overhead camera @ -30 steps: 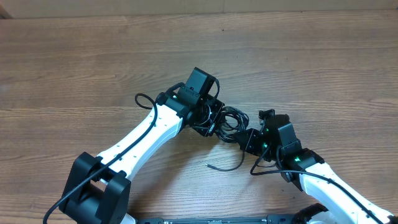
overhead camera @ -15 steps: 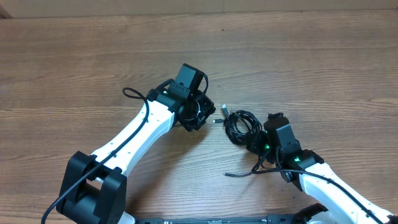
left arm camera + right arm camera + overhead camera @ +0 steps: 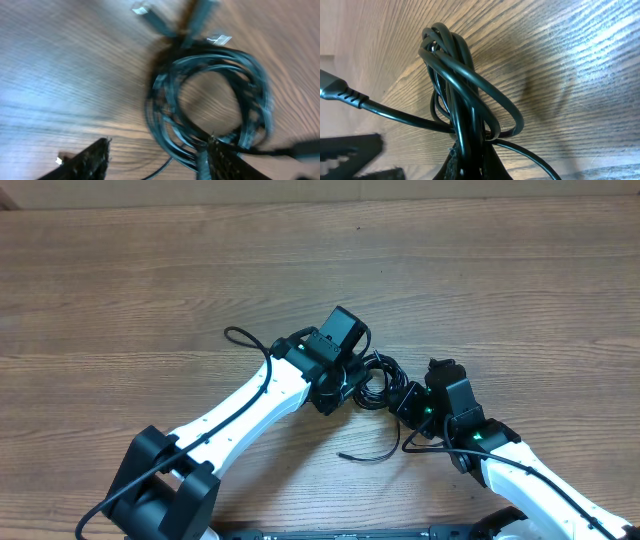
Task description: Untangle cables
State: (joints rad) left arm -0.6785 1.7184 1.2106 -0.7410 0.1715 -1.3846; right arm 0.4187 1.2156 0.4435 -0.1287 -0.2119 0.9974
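Observation:
The cables (image 3: 380, 375) lie in a tangled black coil on the wooden table between my two grippers. In the left wrist view the coil (image 3: 215, 56) is blurred, with silver-tipped plugs (image 3: 145, 10) at its far side. My left gripper (image 3: 157, 142) is open, its right finger (image 3: 227, 162) resting against the coil's near strands. In the overhead view it (image 3: 352, 380) sits at the coil's left edge. My right gripper (image 3: 470, 150) is shut on a bunch of strands (image 3: 462, 95). In the overhead view it (image 3: 408, 402) holds the coil's right side. One loose cable tail (image 3: 370, 456) trails toward the front.
A smooth dark plug (image 3: 335, 87) sticks out at the left of the right wrist view. The left arm's own black wire (image 3: 240, 336) loops beside its wrist. Bare wood table (image 3: 520, 290) surrounds the coil.
My left gripper swung away to the left, then came back right to the coil and opened. The right gripper kept its hold and barely moved. The loose tail shifted.

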